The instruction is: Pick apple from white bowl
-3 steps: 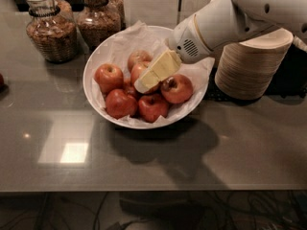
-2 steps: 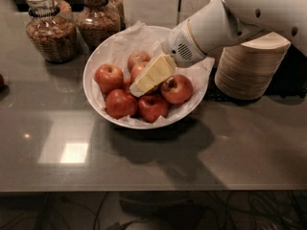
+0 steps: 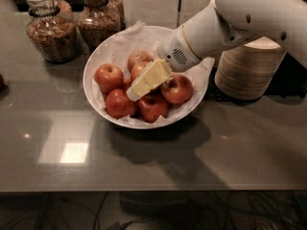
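**Gripper low over apples in white bowl, nothing lifted**

The wide, shallow, glossy white bowl (image 3: 96,99) sits mid-table on the grey, reflective tabletop (image 3: 240,152). It is lined with crumpled white paper (image 3: 129,35) that sticks up past the back rim.

There are six apples inside. The target is the round, orange-red apple with pale yellowish streaks (image 3: 138,57), paler than the others. It lies at the back of the pile, touching the paper behind it and the apples in front. It is round, so it has no clear long axis, and its stem hollow is not visible, so I cannot tell which way it points.

The deep-red apples:
- left apple (image 3: 109,76), stem hollow facing up
- front-left apple (image 3: 119,103)
- front-centre apple (image 3: 152,107)
- right apple (image 3: 177,88), dark stem hollow facing up and towards the camera
- centre apple (image 3: 136,72), half hidden

The white robot arm (image 3: 216,28) comes in from the upper right, slanting down-left. The pale yellow gripper (image 3: 134,92) is over the middle of the pile. Its tip sits low between the centre, front-left and front-centre apples, just in front of the target. I cannot tell whether it touches any apple or how far it is opened. No apple is visibly held.

Two glass jars of brown granola-like stuff (image 3: 50,30) stand back left of the bowl. The stacked beige paper bowls (image 3: 249,68) are just right of it, partly under the arm.
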You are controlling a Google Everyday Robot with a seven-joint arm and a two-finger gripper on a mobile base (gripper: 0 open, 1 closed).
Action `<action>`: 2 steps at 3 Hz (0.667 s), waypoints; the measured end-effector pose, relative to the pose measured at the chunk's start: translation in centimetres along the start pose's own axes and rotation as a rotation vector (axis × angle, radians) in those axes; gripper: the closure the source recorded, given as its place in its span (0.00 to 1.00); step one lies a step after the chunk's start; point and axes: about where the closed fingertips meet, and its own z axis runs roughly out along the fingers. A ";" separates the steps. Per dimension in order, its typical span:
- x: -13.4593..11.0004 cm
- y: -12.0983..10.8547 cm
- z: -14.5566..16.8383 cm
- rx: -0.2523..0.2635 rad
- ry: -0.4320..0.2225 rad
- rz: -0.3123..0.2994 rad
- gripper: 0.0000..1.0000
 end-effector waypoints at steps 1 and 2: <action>0.0 0.0 0.0 0.000 0.000 0.000 0.19; 0.0 0.0 0.0 0.000 0.000 0.000 0.42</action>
